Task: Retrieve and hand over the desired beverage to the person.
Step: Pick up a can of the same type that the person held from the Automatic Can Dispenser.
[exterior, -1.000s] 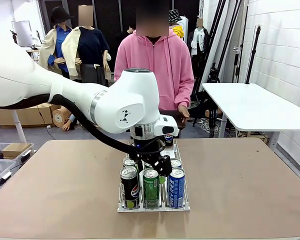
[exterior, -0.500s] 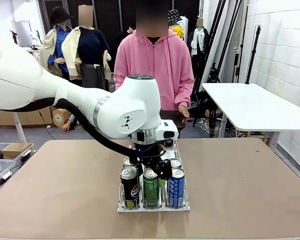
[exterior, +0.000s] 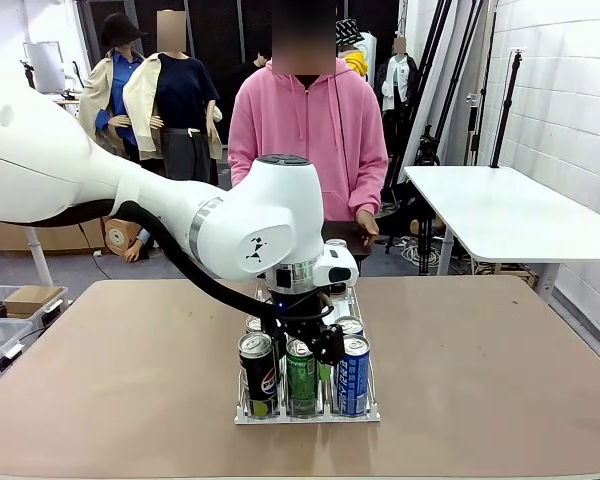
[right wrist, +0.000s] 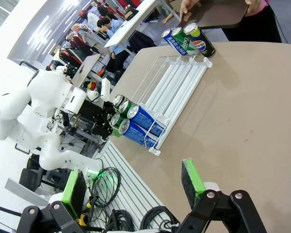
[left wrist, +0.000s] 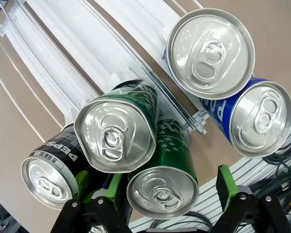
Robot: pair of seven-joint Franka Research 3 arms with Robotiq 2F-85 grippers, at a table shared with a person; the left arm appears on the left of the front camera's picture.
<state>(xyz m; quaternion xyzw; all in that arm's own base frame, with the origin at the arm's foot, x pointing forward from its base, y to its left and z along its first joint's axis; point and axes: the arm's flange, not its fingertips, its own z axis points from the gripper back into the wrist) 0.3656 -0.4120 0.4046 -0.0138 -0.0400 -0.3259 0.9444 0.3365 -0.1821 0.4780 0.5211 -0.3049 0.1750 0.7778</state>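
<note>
A clear rack (exterior: 308, 412) on the table holds several beverage cans. In its front row stand a black Pepsi can (exterior: 259, 372), a green can (exterior: 301, 378) and a blue can (exterior: 353, 376). My left gripper (exterior: 310, 345) hangs over the middle lane. In the left wrist view its open gripper (left wrist: 172, 184) straddles the front green can (left wrist: 162, 196). The left pad (left wrist: 117, 187) is close to the can and the right pad (left wrist: 226, 182) stands off it. A second green can (left wrist: 116, 133) stands right behind. The person (exterior: 305, 120) in a pink hoodie stands at the far edge. My right gripper (right wrist: 132, 184) is open with nothing in it.
More cans (right wrist: 186, 39) sit at the rack's far end, near the person's hand (right wrist: 186, 7) and a dark tray (right wrist: 216, 14). Two blue cans (left wrist: 259, 119) fill the neighbouring lane. A white table (exterior: 500, 210) stands at the right. Bare tabletop (exterior: 480, 370) lies on both sides of the rack.
My left gripper has sunk a little lower over the front green can and its jaws have started to narrow. The cans and the person have not moved.
</note>
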